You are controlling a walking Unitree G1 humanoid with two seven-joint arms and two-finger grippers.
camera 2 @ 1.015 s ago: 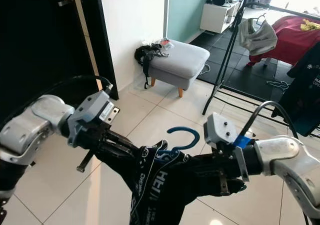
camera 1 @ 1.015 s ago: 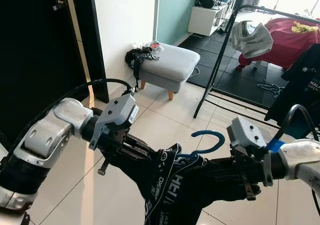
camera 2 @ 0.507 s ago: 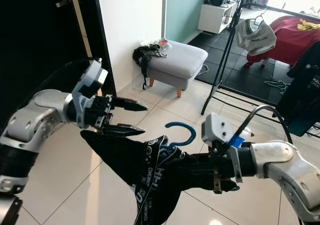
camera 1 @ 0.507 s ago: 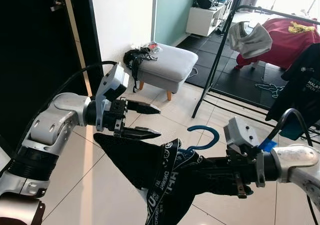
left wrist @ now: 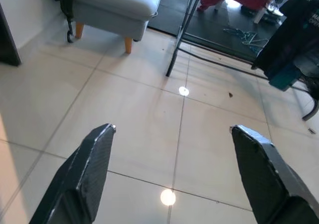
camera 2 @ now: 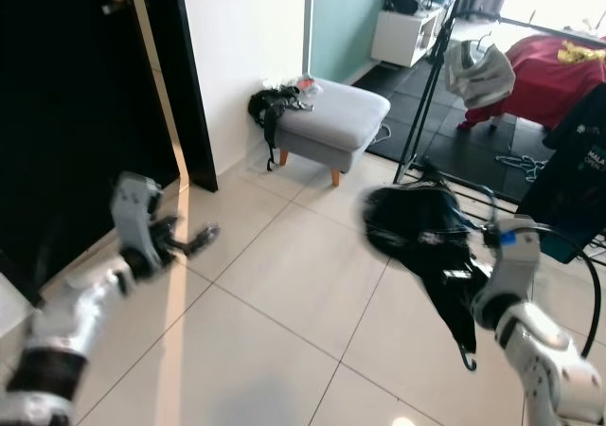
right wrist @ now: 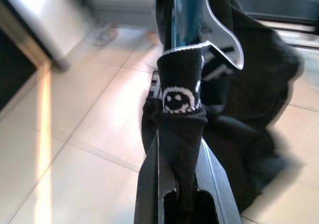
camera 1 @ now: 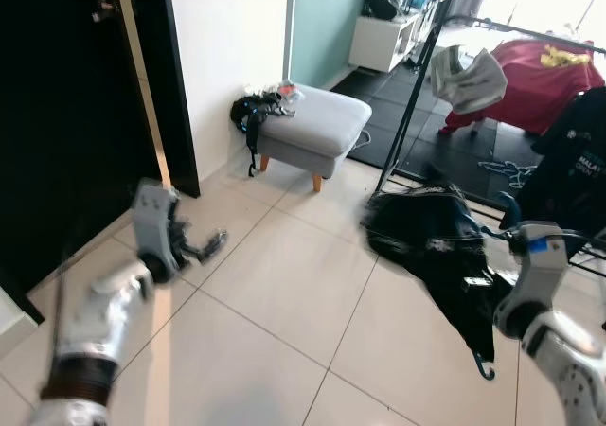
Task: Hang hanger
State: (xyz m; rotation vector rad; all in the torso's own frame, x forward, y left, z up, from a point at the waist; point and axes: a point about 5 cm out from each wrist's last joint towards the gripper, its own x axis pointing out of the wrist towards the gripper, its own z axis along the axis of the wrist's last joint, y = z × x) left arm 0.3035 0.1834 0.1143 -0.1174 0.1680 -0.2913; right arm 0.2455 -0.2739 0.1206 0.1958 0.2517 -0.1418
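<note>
One limp black garment [camera 2: 431, 246] swings on its blue hanger [right wrist: 180, 15]; right gripper [right wrist: 182, 181] jaws clamp the cloth, which may slip, left gripper [left wrist: 174, 176] jaws apart

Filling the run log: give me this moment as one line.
left claw: open, over pale tiled floor | right claw: shut on black garment with blue hanger | black clothes rack: ahead

We see the left gripper [camera 1: 204, 246] now off the black garment [camera 1: 436, 246], lowered, fingers apart. The right gripper [right wrist: 182, 184] alone carries the garment, swung rightward.
</note>
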